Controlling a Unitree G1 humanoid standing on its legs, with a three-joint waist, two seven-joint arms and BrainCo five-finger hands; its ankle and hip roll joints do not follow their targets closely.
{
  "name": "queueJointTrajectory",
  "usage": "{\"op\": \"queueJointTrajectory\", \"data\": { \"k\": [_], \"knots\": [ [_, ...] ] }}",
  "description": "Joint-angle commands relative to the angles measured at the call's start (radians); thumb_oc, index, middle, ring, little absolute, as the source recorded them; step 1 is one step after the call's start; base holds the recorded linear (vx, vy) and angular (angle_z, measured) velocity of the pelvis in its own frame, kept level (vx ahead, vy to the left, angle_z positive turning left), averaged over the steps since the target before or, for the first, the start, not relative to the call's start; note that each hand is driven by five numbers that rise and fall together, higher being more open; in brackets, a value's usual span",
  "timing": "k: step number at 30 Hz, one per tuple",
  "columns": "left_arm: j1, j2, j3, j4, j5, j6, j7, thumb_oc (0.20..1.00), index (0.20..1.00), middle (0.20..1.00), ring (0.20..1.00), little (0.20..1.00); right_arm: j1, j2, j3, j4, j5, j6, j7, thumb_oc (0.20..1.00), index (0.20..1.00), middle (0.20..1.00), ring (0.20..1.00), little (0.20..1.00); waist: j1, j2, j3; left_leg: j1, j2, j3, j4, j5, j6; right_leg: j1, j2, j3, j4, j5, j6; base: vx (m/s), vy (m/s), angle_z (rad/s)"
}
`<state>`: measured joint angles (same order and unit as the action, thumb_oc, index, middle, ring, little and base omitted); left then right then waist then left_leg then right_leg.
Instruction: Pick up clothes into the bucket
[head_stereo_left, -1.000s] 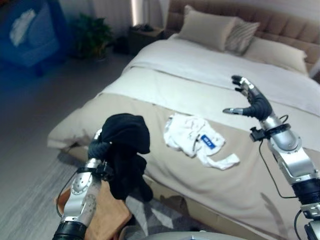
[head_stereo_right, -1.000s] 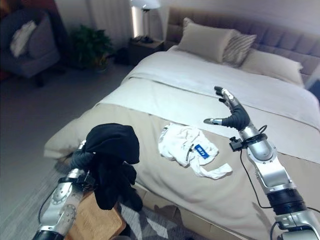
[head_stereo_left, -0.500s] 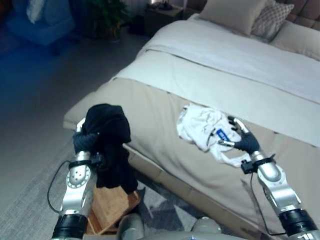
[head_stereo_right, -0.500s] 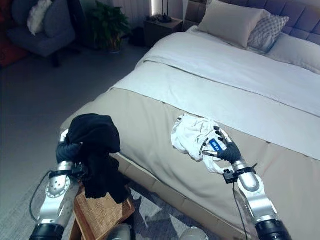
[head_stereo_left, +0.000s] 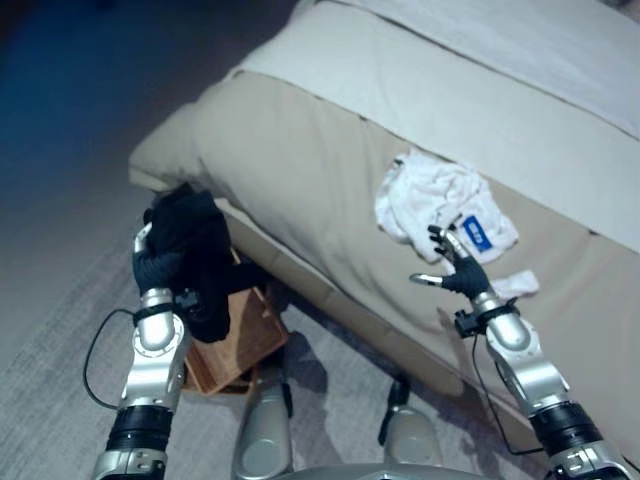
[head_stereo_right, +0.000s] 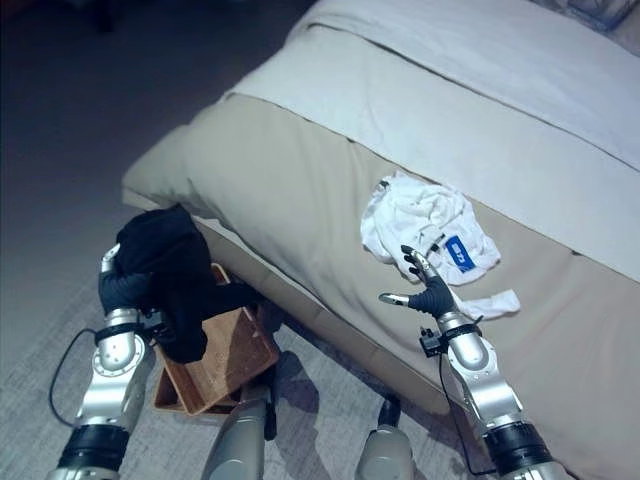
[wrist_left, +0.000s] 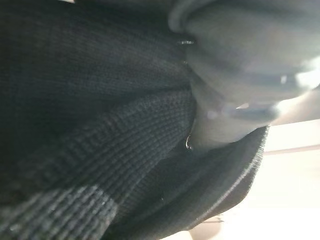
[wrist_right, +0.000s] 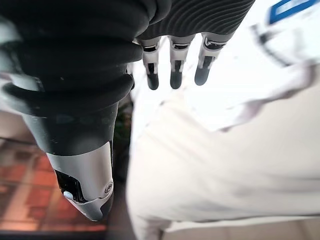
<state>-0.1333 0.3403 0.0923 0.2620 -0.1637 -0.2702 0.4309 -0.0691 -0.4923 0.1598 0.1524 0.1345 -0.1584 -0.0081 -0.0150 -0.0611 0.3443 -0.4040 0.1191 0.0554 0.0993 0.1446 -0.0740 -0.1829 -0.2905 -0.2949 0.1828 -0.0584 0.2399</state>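
The bed (head_stereo_right: 300, 190) is carrying a beige cover, with white bedding lying across its far part. The grey floor (head_stereo_left: 60, 300) is running along the bed's foot edge.

A wooden bucket (head_stereo_right: 215, 355), box-shaped and open at the top, is standing on the floor just beside the bed's foot edge, near its left corner.

A black garment (head_stereo_left: 195, 255) is hanging from the left hand (head_stereo_left: 155, 268) directly above the bucket, its lower end reaching toward the bucket's opening. The left hand is gripping this garment, with the dark knit bunched over it in the left wrist view.

A white garment (head_stereo_right: 425, 225) with a blue label is lying crumpled on the beige cover, near the foot edge of the bed.

The right hand (head_stereo_right: 425, 290) is hovering just beside the near side of the white garment, with fingers (wrist_right: 172, 75) spread straight and thumb apart, holding nothing.
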Motion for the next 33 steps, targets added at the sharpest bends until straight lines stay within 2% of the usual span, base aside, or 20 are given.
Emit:
{"op": "queueJointTrajectory", "data": {
  "k": [1,7,13,14,15,16,18,19,21,24,28,29,30,33],
  "knots": [
    [-0.144,0.072,0.054,-0.02,0.106,-0.06,0.171,0.2,0.2,0.2,0.2,0.2,-0.061,0.025,0.001,-0.076,0.039,-0.102,-0.057,1.0,1.0,1.0,1.0,1.0,-0.003,-0.076,0.049,-0.017,0.018,-0.022,0.098,-0.104,-0.025,-0.049,-0.064,-0.017,-0.015,0.128,-0.012,-0.09,-0.065,0.18],
    [-0.194,0.099,0.089,0.012,0.167,-0.042,0.325,0.2,0.2,0.2,0.2,0.2,-0.107,0.039,0.039,-0.025,0.043,-0.13,-0.124,1.0,1.0,1.0,1.0,1.0,0.006,-0.094,0.092,-0.101,0.027,-0.045,0.115,-0.093,-0.021,-0.133,-0.069,-0.039,0.041,0.122,-0.013,-0.05,-0.042,0.18],
    [-0.233,0.137,0.097,0.072,0.136,-0.048,0.368,0.2,0.2,0.2,0.2,0.2,-0.12,0.024,0.042,-0.051,0.074,-0.155,-0.144,1.0,1.0,1.0,1.0,1.0,0.004,-0.109,0.123,-0.176,0.032,-0.061,0.139,-0.091,-0.021,-0.201,-0.065,-0.048,0.076,0.117,-0.017,-0.04,-0.028,0.12],
    [-0.257,0.141,0.107,0.108,0.116,-0.042,0.399,0.2,0.2,0.2,0.2,0.2,-0.124,0.021,0.045,-0.074,0.076,-0.163,-0.149,1.0,1.0,1.0,1.0,1.0,-0.002,-0.12,0.128,-0.196,0.04,-0.07,0.158,-0.121,-0.027,-0.223,-0.06,-0.038,0.098,0.097,-0.005,0.06,-0.038,0.05],
    [-0.259,0.142,0.106,0.111,0.116,-0.043,0.4,0.2,0.2,0.2,0.2,0.2,-0.124,0.021,0.045,-0.074,0.076,-0.163,-0.15,1.0,1.0,1.0,1.0,1.0,-0.002,-0.12,0.128,-0.199,0.04,-0.07,0.163,-0.125,-0.028,-0.226,-0.06,-0.037,0.101,0.094,-0.005,0.03,-0.049,0.07],
    [-0.278,0.146,0.119,0.139,0.107,-0.038,0.447,0.2,0.2,0.2,0.2,0.2,-0.127,0.018,0.049,-0.084,0.078,-0.167,-0.158,1.0,1.0,1.0,1.0,1.0,-0.005,-0.133,0.137,-0.234,0.044,-0.074,0.199,-0.138,-0.022,-0.255,-0.058,-0.032,0.122,0.092,-0.006,-0.02,-0.016,0.04],
    [-0.287,0.145,0.123,0.147,0.107,-0.036,0.47,0.2,0.2,0.2,0.2,0.2,-0.129,0.019,0.051,-0.085,0.082,-0.169,-0.163,1.0,1.0,1.0,1.0,1.0,-0.007,-0.137,0.136,-0.254,0.045,-0.077,0.218,-0.147,-0.02,-0.273,-0.059,-0.029,0.137,0.088,-0.007,0.0,0.0,-0.02],
    [-0.303,0.149,0.14,0.168,0.088,-0.033,0.522,0.2,0.2,0.2,0.2,0.2,-0.13,0.018,0.054,-0.086,0.101,-0.174,-0.172,1.0,1.0,1.0,1.0,1.0,-0.009,-0.144,0.145,-0.285,0.045,-0.081,0.261,-0.165,-0.014,-0.298,-0.063,-0.026,0.167,0.083,-0.009,0.0,0.0,0.0],
    [-0.325,0.165,0.161,0.198,0.047,-0.038,0.56,0.2,0.2,0.2,0.2,0.2,-0.135,0.01,0.059,-0.094,0.117,-0.179,-0.178,1.0,1.0,1.0,1.0,1.0,-0.014,-0.149,0.15,-0.32,0.044,-0.086,0.301,-0.181,-0.012,-0.329,-0.065,-0.022,0.197,0.075,-0.01,0.0,0.0,0.0],
    [-0.35,0.203,0.169,0.228,0.019,-0.028,0.59,0.2,0.2,0.2,0.2,0.2,-0.135,-0.002,0.067,-0.104,0.14,-0.188,-0.184,1.0,1.0,1.0,1.0,1.0,-0.02,-0.152,0.153,-0.37,0.045,-0.096,0.344,-0.197,-0.007,-0.375,-0.066,-0.019,0.234,0.067,-0.01,-0.01,0.009,0.03],
    [-0.376,0.226,0.15,0.262,-0.008,-0.013,0.57,0.2,0.2,0.2,0.2,0.2,-0.137,-0.013,0.072,-0.123,0.145,-0.187,-0.183,1.0,1.0,1.0,1.0,1.0,-0.027,-0.152,0.157,-0.419,0.039,-0.103,0.372,-0.202,-0.001,-0.415,-0.069,-0.019,0.258,0.063,-0.013,-0.02,0.018,-0.01],
    [-0.396,0.256,0.144,0.366,-0.045,-0.006,0.548,0.2,0.2,0.2,0.2,0.2,-0.143,-0.02,0.079,-0.129,0.158,-0.191,-0.182,1.0,1.0,1.0,1.0,1.0,-0.033,-0.154,0.16,-0.441,0.039,-0.103,0.39,-0.206,0.002,-0.438,-0.07,-0.016,0.275,0.058,-0.014,-0.01,0.028,0.05],
    [-0.413,0.273,0.132,0.392,-0.049,-0.002,0.543,0.2,0.2,0.2,0.2,0.2,-0.15,-0.026,0.083,-0.136,0.159,-0.194,-0.181,1.0,1.0,1.0,1.0,1.0,-0.035,-0.158,0.163,-0.452,0.038,-0.106,0.396,-0.208,0.003,-0.451,-0.07,-0.014,0.282,0.056,-0.014,-0.02,0.029,0.04],
    [-0.437,0.261,0.108,0.423,-0.084,-0.004,0.533,0.2,0.2,0.2,0.2,0.2,-0.159,-0.032,0.084,-0.15,0.166,-0.202,-0.189,1.0,1.0,1.0,1.0,1.0,-0.04,-0.161,0.169,-0.495,0.036,-0.11,0.428,-0.215,0.008,-0.491,-0.074,-0.011,0.308,0.048,-0.016,0.0,0.0,0.0]
  ]
}}
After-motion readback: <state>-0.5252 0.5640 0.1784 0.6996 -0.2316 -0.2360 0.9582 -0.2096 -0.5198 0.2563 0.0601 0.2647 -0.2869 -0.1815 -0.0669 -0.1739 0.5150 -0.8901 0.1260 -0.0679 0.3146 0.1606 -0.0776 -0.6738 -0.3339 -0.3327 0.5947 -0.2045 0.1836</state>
